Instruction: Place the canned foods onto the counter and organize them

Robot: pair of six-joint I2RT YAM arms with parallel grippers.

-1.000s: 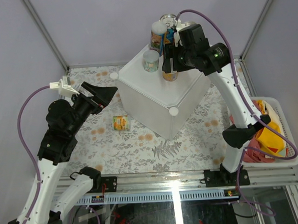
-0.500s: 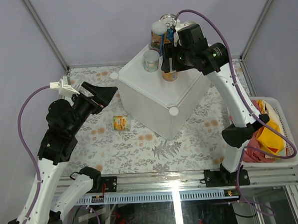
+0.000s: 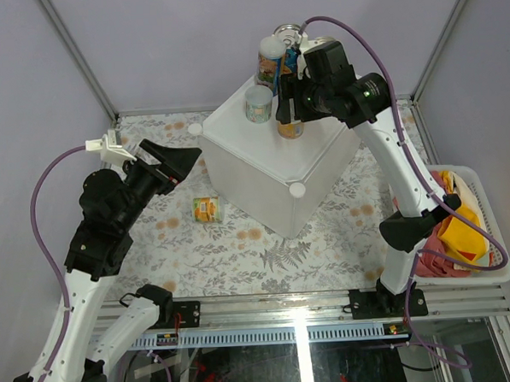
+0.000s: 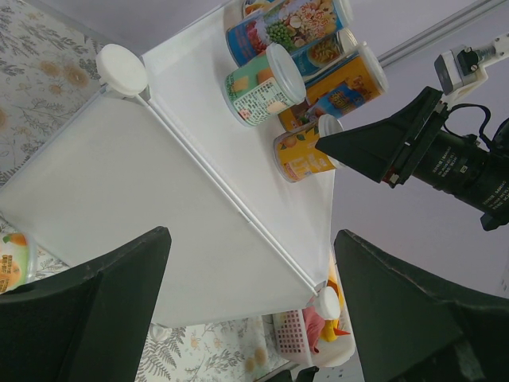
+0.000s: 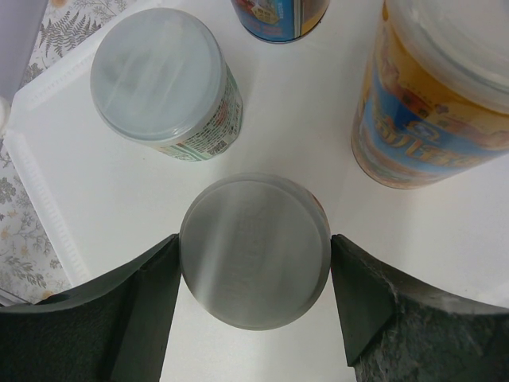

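Observation:
The counter point(image 3: 271, 169) is a white cube with round corner knobs. Several cans stand at its far corner: a green-labelled one point(image 3: 258, 103), a tall one with a white lid point(image 3: 269, 60), and others partly hidden behind my right arm. My right gripper point(image 3: 288, 112) is shut on an orange-labelled can point(image 3: 291, 129) that stands on the counter top. In the right wrist view its grey lid point(image 5: 254, 251) sits between both fingers. One more yellow-orange can point(image 3: 206, 210) lies on its side on the table, left of the counter. My left gripper point(image 3: 181, 163) is open and empty above the table, pointing at the counter.
A white slatted basket point(image 3: 490, 230) holding red and yellow cloths sits at the right edge of the table. The table has a floral cover point(image 3: 241, 252). Grey walls with metal posts close in the back and sides.
My right gripper shifted very slightly to the left with the orange can. The left arm and the other cans have not moved.

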